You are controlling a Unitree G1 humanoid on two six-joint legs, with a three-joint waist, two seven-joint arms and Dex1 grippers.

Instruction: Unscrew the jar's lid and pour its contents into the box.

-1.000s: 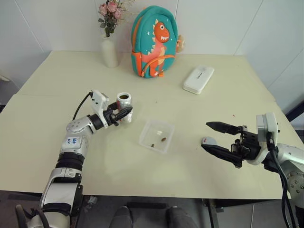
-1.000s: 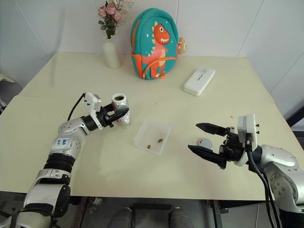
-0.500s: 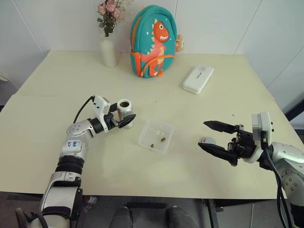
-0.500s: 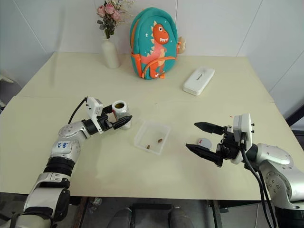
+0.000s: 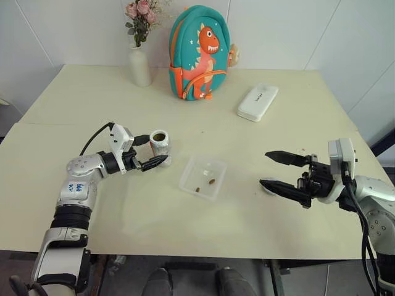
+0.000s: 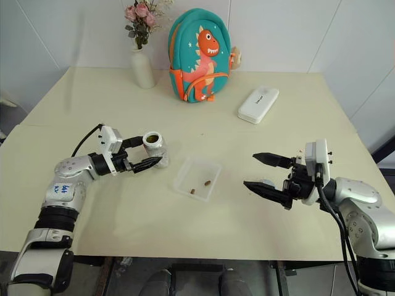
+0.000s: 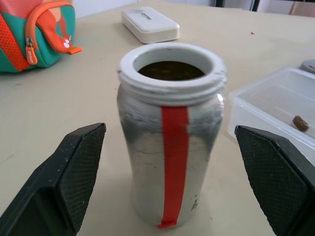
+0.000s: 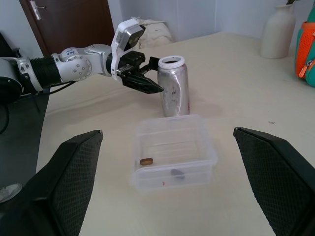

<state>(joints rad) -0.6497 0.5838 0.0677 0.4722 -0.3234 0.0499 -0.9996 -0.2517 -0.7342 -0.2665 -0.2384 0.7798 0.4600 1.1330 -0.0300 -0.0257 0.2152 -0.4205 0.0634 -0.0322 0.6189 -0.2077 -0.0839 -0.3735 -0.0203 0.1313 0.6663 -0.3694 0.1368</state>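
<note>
1. The jar (image 5: 160, 143) stands upright on the pale surface (image 5: 203, 228) with its mouth uncovered; a red strip runs down its side in the left wrist view.
2. The left pincer (image 5: 151, 152) is spread wide, one black finger on each side of the jar; none of the views shows a pad pressing on it.
3. The box (image 5: 203, 176) sits near the middle of the surface, just to the right of the jar and apart from it.
4. The contents (image 5: 212, 181) lie in the box as a few small brown pieces; the jar's inside looks dark, and whether anything is left in it cannot be told.
5. The right pincer (image 5: 285, 174) is also spread wide and grips nothing; it hovers above the surface, pointing toward the box and well to the right of it.
6. The lid (image 6: 266, 183) is likely the small round grey thing lying on the surface at the right pincer's lower finger, mostly hidden by that finger.
7. At the far side of the surface stand a white vase (image 5: 139, 63) with pink flowers and a teal backpack (image 5: 199, 53) with an orange dinosaur on it.
8. A flat white case (image 5: 257, 102) lies to the right of the backpack, well apart from the box.
</note>
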